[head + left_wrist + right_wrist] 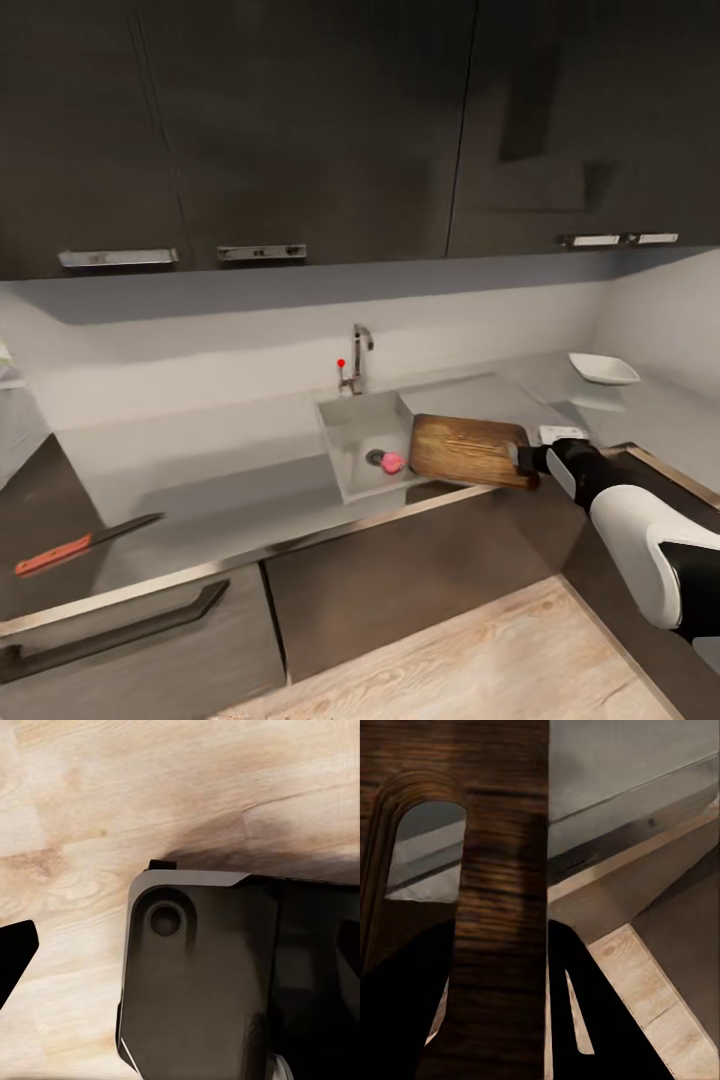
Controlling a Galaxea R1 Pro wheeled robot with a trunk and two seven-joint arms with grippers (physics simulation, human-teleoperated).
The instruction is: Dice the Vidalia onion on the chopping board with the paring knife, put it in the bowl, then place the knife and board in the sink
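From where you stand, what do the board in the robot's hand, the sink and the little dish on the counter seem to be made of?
The chopping board, held by the right gripper, looks like brown varnished wood with streaky grain. The sink looks like matte grey steel, though it could be any grey metal. The bowl is smooth, plain white, probably glazed ceramic or plastic; the render leaves that open.
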